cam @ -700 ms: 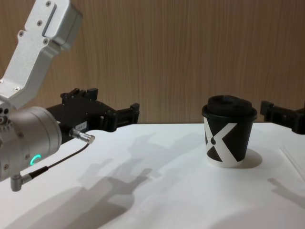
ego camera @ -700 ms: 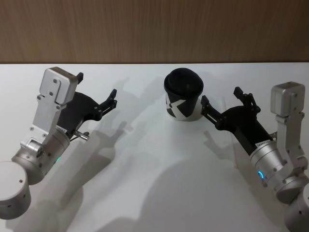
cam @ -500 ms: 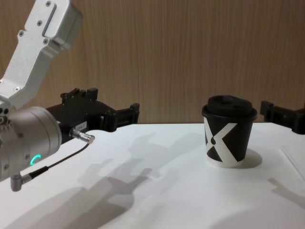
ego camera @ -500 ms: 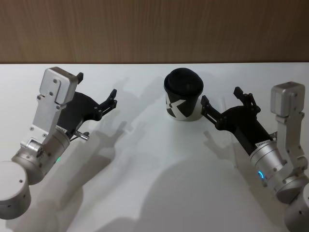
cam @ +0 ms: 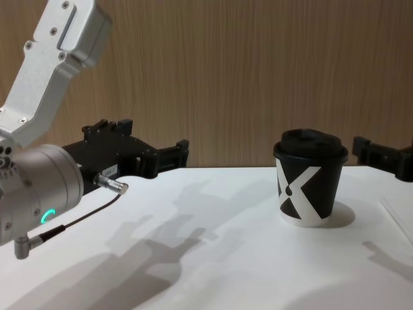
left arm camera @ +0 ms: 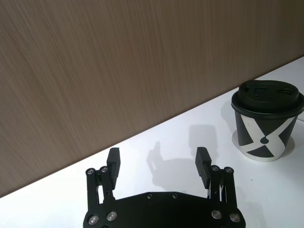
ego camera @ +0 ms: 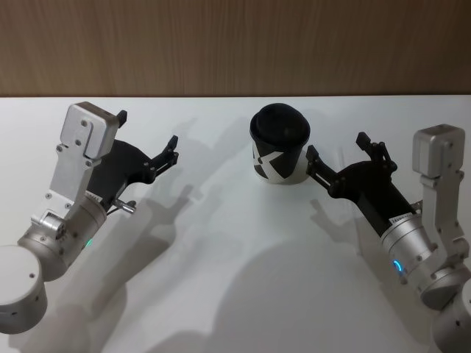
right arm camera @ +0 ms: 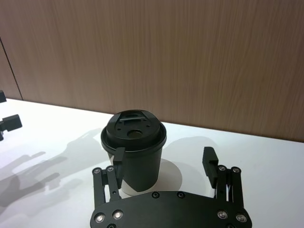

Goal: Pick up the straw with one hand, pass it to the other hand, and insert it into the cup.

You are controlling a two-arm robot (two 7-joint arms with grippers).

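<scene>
Where the cup [ego camera: 278, 160] stands: mid-table, upright, black lid [ego camera: 280, 126] on, contents hidden.
Straw [cam: 395, 214]: faint white line flat on the table [ego camera: 221, 265], right of the cup.
Left gripper [ego camera: 147, 130]: wide open, empty, well left of the cup.
Right gripper [ego camera: 336, 145]: wide open, empty, just right of the cup.
Change: none since 0.7 s ago.
Room: bare table between your arms.

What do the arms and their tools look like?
The left arm and right arm are silver metal: a boxy link and fat round wrist with a glowing ring, green on the left, blue on the right. The left tool and right tool are flat black plates with screw heads and two short blocky fingers. A thin black cable with a silver plug runs by the left wrist.
</scene>
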